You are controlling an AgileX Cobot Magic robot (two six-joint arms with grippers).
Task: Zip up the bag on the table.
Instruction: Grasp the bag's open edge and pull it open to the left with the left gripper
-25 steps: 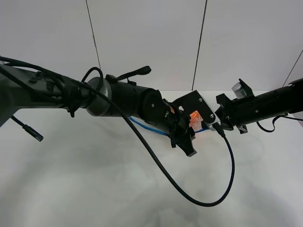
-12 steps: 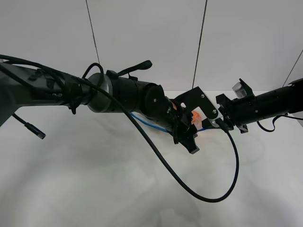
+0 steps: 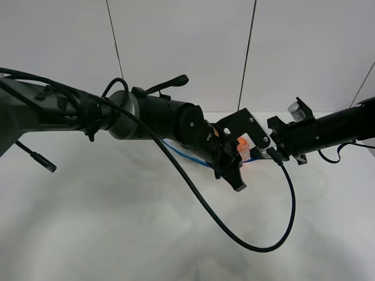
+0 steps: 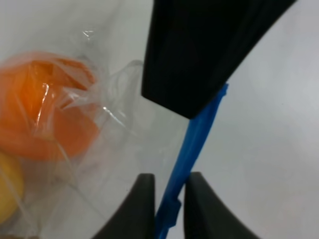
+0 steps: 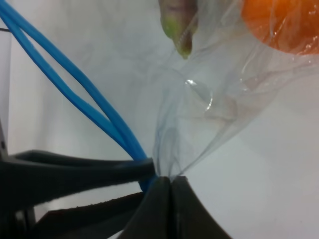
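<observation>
The bag (image 5: 199, 109), clear crinkly plastic, lies on the white table (image 3: 117, 222) and is mostly hidden under both arms in the high view. An orange (image 4: 45, 109), a yellow pear (image 4: 6, 191) and an eggplant's green stem (image 5: 179, 30) show through the plastic. My left gripper (image 4: 169, 201) reaches across the middle and is shut on the blue zipper strip (image 4: 192, 144). My right gripper (image 5: 169, 186) is shut on a pinched corner of the bag, where the two blue zipper tracks (image 5: 75, 84) still gape apart.
A black cable (image 3: 275, 228) loops from the left arm over the table in front of both grippers. A black part (image 4: 209, 50) of the gripper hangs close above the zipper strip. The table's back edge (image 3: 176, 114) meets a grey panelled wall.
The left gripper has closed further, and its cable loop swung a little. The right arm has stayed put.
</observation>
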